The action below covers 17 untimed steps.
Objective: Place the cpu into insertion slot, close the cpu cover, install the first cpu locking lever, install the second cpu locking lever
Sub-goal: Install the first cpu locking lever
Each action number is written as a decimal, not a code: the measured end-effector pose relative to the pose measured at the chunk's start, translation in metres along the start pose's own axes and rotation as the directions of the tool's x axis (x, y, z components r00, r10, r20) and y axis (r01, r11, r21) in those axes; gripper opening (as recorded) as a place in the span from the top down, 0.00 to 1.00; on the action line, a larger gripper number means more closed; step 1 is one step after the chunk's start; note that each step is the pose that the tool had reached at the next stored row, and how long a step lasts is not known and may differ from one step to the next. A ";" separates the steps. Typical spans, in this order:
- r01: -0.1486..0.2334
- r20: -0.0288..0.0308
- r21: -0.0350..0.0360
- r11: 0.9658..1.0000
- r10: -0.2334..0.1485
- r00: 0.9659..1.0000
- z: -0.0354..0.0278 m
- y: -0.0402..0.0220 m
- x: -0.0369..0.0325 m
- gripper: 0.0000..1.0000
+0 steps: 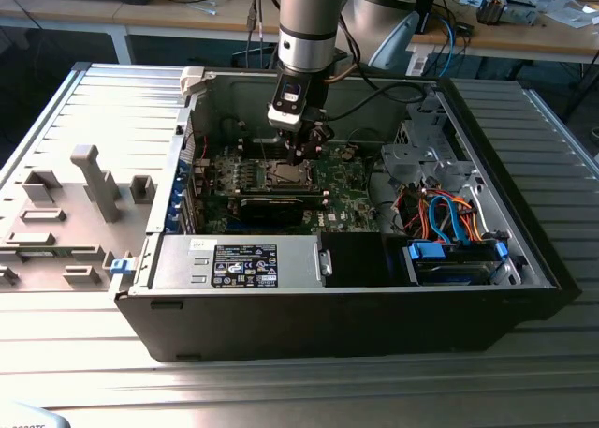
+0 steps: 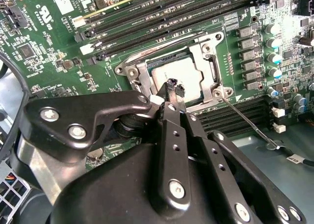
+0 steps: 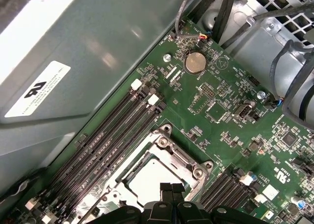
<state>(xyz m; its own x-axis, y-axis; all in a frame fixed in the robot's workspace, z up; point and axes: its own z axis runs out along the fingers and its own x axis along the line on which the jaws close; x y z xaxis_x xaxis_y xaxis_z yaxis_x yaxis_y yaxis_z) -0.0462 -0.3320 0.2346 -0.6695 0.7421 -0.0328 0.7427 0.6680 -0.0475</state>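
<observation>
- Your gripper [image 2: 174,86] hangs just above the cpu. Its fingertips [image 3: 167,189] are pressed together with nothing between them.
- The cpu [image 2: 189,73] is a flat square with a dull silver-grey face. It lies seated in the insertion slot [image 1: 285,172].
- The cpu cover [image 2: 208,57] is a thin silver plate. It lies flat over the slot, its window framing the chip.
- A thin metal rod [image 2: 245,121] runs out from one corner of the socket; you cannot tell whether it is latched.
- The green board [image 3: 221,101] surrounds the socket, with long dark memory slots [image 3: 113,136] alongside.
- The black computer case [image 1: 374,325] lies open on a ribbed metal table [image 1: 552,128].
- In the exterior view, grey fixture blocks [image 1: 89,180] stand at 9 o'clock from the case and cable-strewn wooden benches [image 1: 552,42] at 12 o'clock.
- The slot's contacts are hidden under the chip and cover. In the second wrist view the gripper's black body covers one edge of the socket.
</observation>
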 end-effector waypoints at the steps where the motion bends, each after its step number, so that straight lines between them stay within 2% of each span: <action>1: 0.001 0.000 0.000 1.000 -0.001 1.000 0.0000 0.0000 0.0000 0.89; 17: 0.021 0.001 -0.001 1.000 -0.021 1.000 0.0000 0.0000 0.0000 0.89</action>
<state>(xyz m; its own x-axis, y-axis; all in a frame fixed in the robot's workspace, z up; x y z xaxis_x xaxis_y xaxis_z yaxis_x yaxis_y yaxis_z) -0.0462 -0.3320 0.2346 -0.6853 0.7275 -0.0328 0.7281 0.6838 -0.0475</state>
